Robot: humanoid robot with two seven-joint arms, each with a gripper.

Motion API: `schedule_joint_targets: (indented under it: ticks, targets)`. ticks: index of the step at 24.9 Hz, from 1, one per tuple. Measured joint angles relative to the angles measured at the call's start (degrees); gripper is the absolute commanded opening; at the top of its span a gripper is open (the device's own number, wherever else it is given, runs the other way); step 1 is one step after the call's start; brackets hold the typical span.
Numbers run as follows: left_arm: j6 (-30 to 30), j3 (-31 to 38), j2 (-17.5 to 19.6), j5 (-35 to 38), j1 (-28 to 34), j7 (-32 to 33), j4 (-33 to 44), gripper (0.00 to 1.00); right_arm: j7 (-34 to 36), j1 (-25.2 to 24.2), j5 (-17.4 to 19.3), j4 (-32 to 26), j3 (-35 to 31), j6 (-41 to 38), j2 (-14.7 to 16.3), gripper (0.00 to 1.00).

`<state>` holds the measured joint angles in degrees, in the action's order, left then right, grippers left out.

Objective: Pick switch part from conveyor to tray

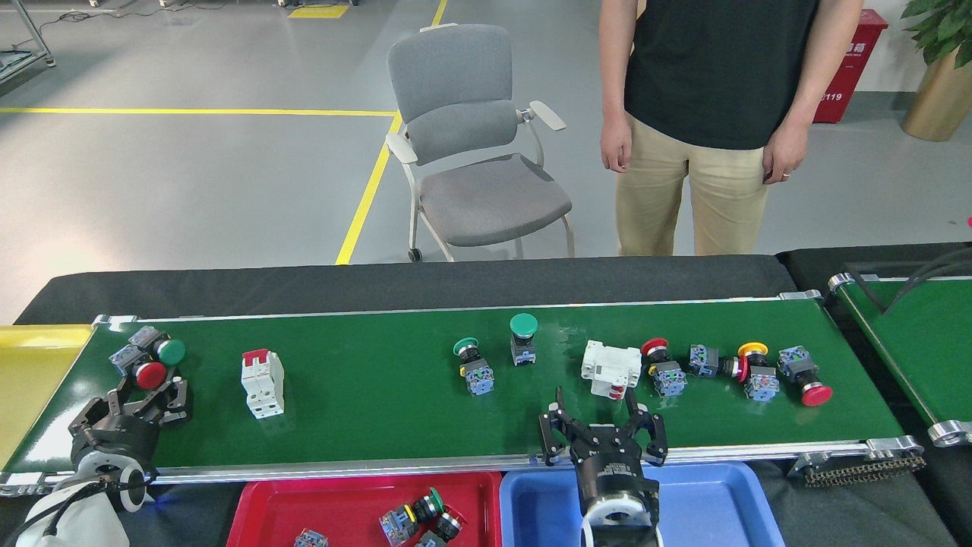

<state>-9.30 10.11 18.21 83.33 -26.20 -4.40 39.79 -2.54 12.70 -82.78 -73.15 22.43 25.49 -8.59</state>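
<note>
The conveyor (380, 418) carries several switch parts. A red-capped and a green-capped push-button (148, 358) lie at its far left. My left gripper (146, 399) is closing on them. Further right lie a white breaker (262, 382), two green-capped switches (493, 353), a second white breaker (610, 368) and a cluster of red and yellow-capped switches (729, 366). My right gripper (602, 416) is open and empty over the belt's near edge, just in front of the second breaker. The red tray (304, 501) holds a few switch parts. The blue tray (706, 501) sits beside it.
A person (714, 114) stands behind the belt at the right, with a grey chair (471, 144) beside them. A yellow surface (30, 372) adjoins the belt's left end. A second green belt (923, 342) runs at the far right.
</note>
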Motion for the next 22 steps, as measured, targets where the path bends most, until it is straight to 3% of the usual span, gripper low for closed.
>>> schedule_joint_targets:
  ticks: [3,4,6,7,8,13,17,22]
  targets:
    - [0.12,0.0,0.0,0.0,-0.2,-0.32,-0.01,0.24,-0.11,2.39,0.66,4.6,0.81,1.35,0.0,0.97]
    - [0.13,-0.02,0.0,0.0,-0.22,-0.38,-0.01,0.22,-0.13,3.35,1.5,5.61,0.91,1.86,-0.01,0.91]
    - [0.32,-0.05,0.0,0.0,-0.23,-0.48,-0.01,0.19,-0.13,4.65,3.47,6.39,1.04,2.21,-0.01,0.64]
    - [0.31,-0.07,0.0,0.0,-0.23,-0.62,-0.01,0.17,-0.13,4.9,4.06,6.46,1.23,2.32,-0.01,0.44]
    - [0.22,-0.08,0.0,0.0,-0.23,-0.84,-0.01,0.14,-0.13,4.93,4.31,6.51,1.62,2.49,-0.01,0.35]
    - [-0.36,-0.11,0.04,0.0,-0.21,-2.86,0.04,0.08,-0.42,4.93,4.72,6.59,3.66,1.7,0.07,0.23]
    - [-1.69,-0.11,0.41,-0.08,-0.06,-4.15,1.03,0.07,-0.6,4.93,4.82,6.46,3.68,0.22,0.07,0.22]
    - [-3.27,0.31,0.42,-0.34,2.62,-4.49,7.79,0.08,-0.68,4.66,4.84,5.3,3.68,-0.14,0.09,0.22]
